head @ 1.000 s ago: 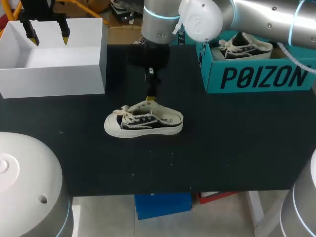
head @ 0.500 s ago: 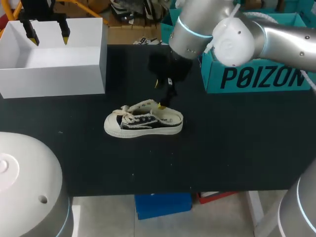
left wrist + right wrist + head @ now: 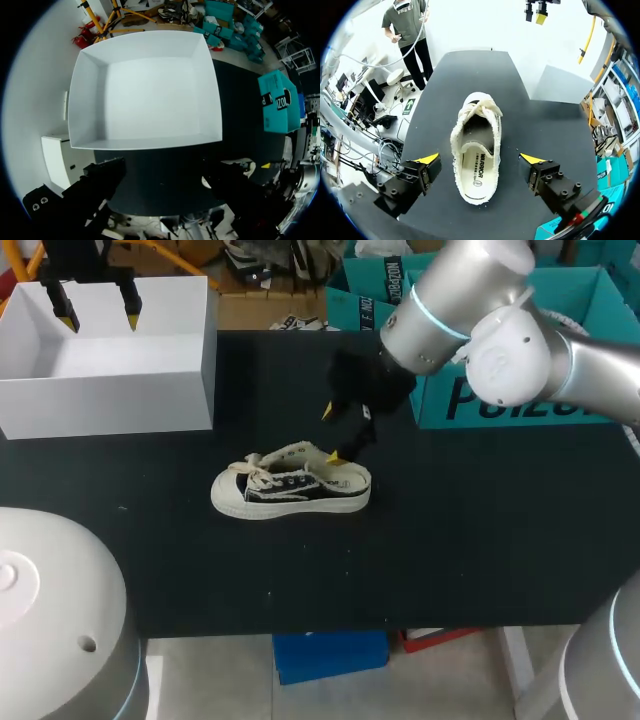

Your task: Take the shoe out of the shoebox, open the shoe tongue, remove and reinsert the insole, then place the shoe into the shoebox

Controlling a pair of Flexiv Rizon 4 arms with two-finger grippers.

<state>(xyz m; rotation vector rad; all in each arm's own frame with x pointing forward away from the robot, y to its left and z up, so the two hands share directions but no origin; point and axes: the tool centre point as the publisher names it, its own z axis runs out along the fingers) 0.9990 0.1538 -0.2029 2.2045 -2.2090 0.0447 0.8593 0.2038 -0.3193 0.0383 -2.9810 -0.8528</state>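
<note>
A black canvas shoe (image 3: 290, 490) with cream sole and laces lies on its sole mid-table, toe toward my left. My right gripper (image 3: 332, 435) hangs open just above its heel end. In the right wrist view the shoe (image 3: 477, 145) lies lengthwise between and below the spread yellow fingertips (image 3: 429, 160), touching neither, and its white insole (image 3: 476, 175) shows inside. The teal shoebox (image 3: 480, 405) stands at the back right, partly hidden by my right arm. My left gripper (image 3: 100, 312) is open above the white box (image 3: 110, 380), holding nothing.
In the left wrist view the white box (image 3: 80, 100) is empty inside, under my left gripper (image 3: 165, 187). Black tabletop lies bare in front of the shoe and between the two boxes. The table's front edge runs near the robot bases.
My right arm has swung to the right, carrying its gripper from behind the shoe's middle to above the heel end. The shoe and my left arm have not moved.
</note>
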